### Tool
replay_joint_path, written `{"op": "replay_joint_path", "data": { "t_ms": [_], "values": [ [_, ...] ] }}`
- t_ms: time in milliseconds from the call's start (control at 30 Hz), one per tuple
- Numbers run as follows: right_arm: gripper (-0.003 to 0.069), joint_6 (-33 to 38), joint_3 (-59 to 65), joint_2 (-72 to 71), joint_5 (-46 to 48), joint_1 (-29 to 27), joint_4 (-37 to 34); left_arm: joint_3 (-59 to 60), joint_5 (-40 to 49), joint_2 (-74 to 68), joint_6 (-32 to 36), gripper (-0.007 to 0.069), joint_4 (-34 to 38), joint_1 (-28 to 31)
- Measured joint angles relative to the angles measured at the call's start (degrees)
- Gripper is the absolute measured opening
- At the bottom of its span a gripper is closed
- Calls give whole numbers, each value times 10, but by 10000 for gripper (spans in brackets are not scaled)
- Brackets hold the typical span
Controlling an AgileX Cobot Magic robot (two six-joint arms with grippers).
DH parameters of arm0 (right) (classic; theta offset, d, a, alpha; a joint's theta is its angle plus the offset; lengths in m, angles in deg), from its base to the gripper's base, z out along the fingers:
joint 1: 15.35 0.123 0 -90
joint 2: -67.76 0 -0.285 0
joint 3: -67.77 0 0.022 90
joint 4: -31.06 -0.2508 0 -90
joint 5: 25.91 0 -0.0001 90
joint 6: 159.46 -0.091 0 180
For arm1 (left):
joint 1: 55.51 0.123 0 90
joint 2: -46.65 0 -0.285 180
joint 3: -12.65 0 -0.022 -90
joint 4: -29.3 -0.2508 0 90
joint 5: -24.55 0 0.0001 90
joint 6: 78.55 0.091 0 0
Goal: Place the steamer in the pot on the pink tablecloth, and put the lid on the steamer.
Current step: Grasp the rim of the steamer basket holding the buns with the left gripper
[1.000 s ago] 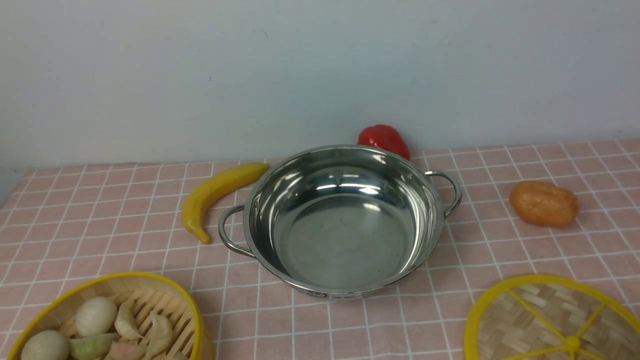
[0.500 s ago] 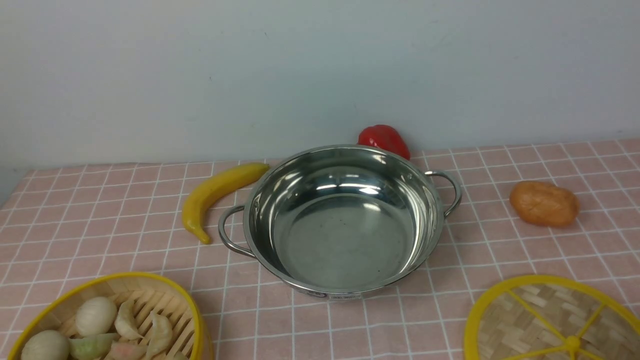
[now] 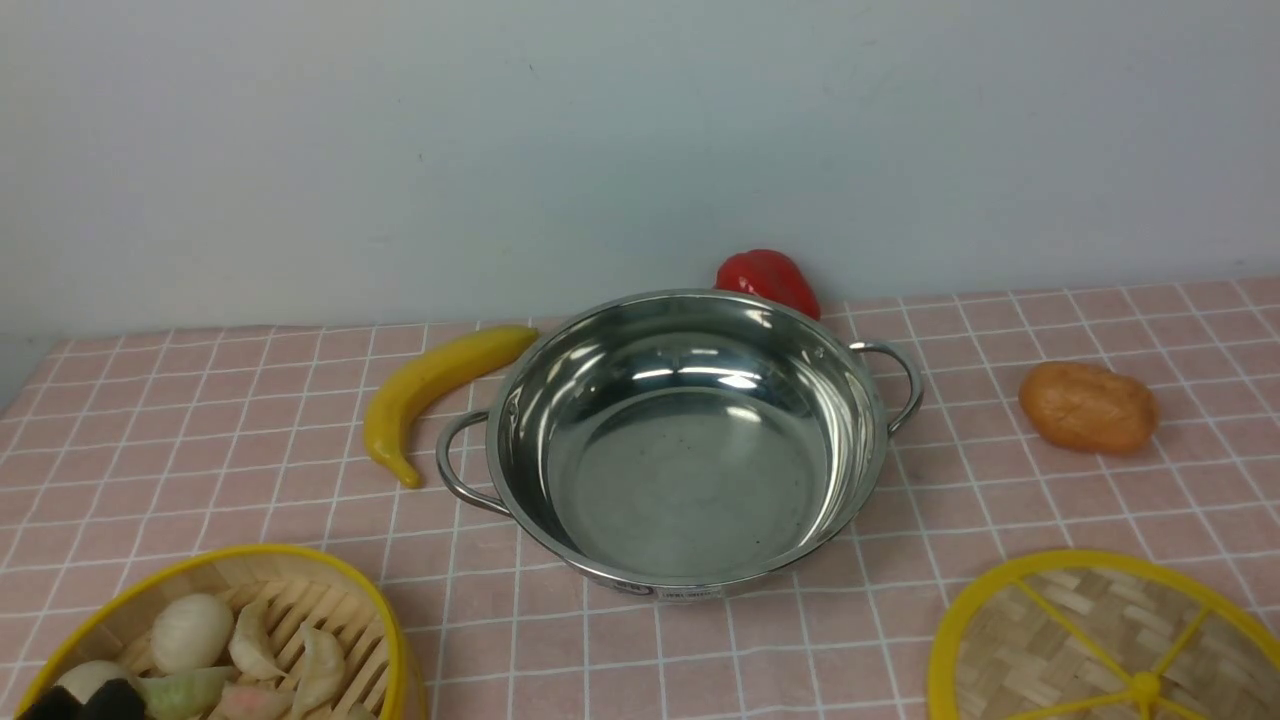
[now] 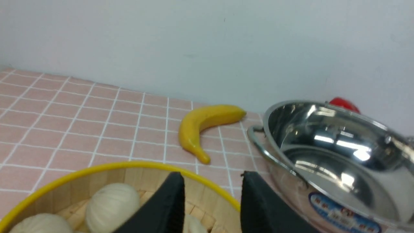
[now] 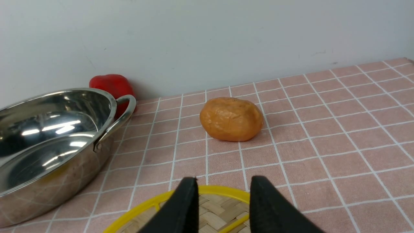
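Observation:
The steamer [image 3: 250,552], a bamboo basket with yellow rim and pale buns and dumplings, sits at the near left of the pink tablecloth [image 3: 200,450]. The empty steel pot [image 3: 690,480] stands in the middle. The lid [image 3: 1070,620], a flat woven disc with yellow spokes, lies at the near right. My left gripper [image 4: 212,176] is open and empty, its fingers in the air at the steamer's near left; its black tip [image 3: 80,700] shows over the buns. My right gripper [image 5: 223,179] is open and empty in the air, short of the lid's far rim [image 5: 213,210]; it is out of the front view.
A yellow banana [image 3: 430,385] lies left of the pot, close to its left handle. A red pepper [image 3: 768,278] sits behind the pot at the wall. An orange potato-like lump [image 3: 1088,407] lies to the pot's right. A pale wall closes the back.
The black tip of my left gripper has come into the front view at the bottom left, over the steamer's buns. Pot, lid and steamer have not moved.

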Motion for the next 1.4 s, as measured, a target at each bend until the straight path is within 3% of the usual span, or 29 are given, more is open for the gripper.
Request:
{"op": "replay_joint_path", "data": {
  "t_ms": [300,500,833,1100,1300,1400],
  "values": [
    [243,0,0,0,0,0,0,0,-77,0,-35,243,145,0],
    [243,0,0,0,0,0,0,-60,-32,0,-22,243,164,0],
    [243,0,0,0,0,0,0,-278,309,-154,59,243,17,0],
    [243,-1,0,0,0,0,0,-332,542,-332,136,243,-66,0],
    [243,-1,0,0,0,0,0,-332,571,-431,160,243,-79,0],
    [243,-1,0,0,0,0,0,-332,571,-488,216,243,-91,0]
  ]
}}
